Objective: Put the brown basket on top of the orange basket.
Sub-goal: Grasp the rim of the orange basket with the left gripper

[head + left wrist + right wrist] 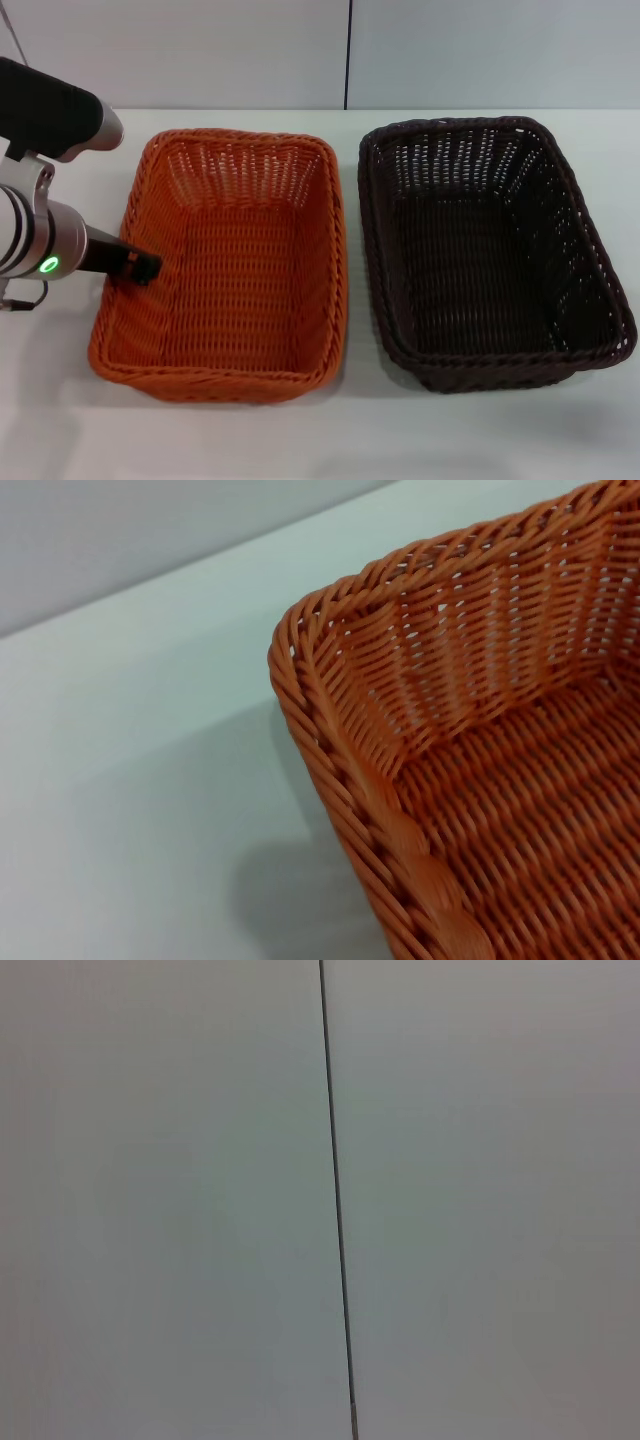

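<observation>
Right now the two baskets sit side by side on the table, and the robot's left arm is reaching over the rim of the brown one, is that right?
Not quite. The head view shows the left gripper at the rim of the orange basket, not the brown basket. The rest holds: the two baskets sit side by side on the table.

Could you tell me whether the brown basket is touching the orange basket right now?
Apart. The head view shows a strip of bare white table running between the orange basket and the brown basket, which sit side by side.
</observation>
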`<state>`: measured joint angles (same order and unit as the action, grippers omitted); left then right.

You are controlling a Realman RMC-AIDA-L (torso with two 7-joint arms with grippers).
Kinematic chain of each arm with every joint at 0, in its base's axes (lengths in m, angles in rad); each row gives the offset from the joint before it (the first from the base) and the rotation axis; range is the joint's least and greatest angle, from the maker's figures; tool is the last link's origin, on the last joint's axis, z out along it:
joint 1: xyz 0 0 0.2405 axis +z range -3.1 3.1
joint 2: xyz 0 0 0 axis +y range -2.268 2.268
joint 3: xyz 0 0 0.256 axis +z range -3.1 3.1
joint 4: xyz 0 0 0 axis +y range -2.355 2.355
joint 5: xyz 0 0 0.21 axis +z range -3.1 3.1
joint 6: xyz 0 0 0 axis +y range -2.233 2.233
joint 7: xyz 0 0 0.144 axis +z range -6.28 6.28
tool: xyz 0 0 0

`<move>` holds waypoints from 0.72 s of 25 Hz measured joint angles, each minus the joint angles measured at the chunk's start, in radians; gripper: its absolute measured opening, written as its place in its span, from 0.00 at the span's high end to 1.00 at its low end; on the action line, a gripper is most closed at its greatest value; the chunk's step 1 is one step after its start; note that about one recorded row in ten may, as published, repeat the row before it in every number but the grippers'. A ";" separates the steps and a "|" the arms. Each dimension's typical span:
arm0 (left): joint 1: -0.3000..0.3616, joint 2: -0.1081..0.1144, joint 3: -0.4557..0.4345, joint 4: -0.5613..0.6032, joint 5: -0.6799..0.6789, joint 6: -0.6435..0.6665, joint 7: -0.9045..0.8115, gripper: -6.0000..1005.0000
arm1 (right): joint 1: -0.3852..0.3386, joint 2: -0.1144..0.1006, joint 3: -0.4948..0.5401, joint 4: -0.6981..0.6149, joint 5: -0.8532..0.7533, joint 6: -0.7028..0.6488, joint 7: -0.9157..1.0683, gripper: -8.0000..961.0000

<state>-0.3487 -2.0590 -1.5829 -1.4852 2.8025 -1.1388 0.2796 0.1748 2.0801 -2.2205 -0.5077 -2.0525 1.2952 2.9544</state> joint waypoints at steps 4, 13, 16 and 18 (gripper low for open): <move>-0.004 0.001 -0.005 -0.016 0.000 -0.015 0.033 0.65 | -0.001 0.001 0.005 -0.001 0.000 0.000 0.000 0.30; -0.045 0.002 -0.062 -0.053 0.000 -0.099 0.203 0.73 | -0.001 0.002 0.007 -0.014 0.000 -0.001 0.000 0.30; -0.064 0.002 -0.167 -0.114 -0.011 -0.194 0.385 0.73 | -0.001 0.001 0.008 -0.023 0.000 -0.001 0.000 0.30; -0.071 0.002 -0.200 -0.127 -0.019 -0.219 0.433 0.73 | -0.003 0.001 0.008 -0.028 0.000 0.000 0.000 0.30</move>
<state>-0.4196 -2.0570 -1.7824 -1.6123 2.7837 -1.3578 0.7129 0.1720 2.0816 -2.2125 -0.5354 -2.0525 1.2947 2.9544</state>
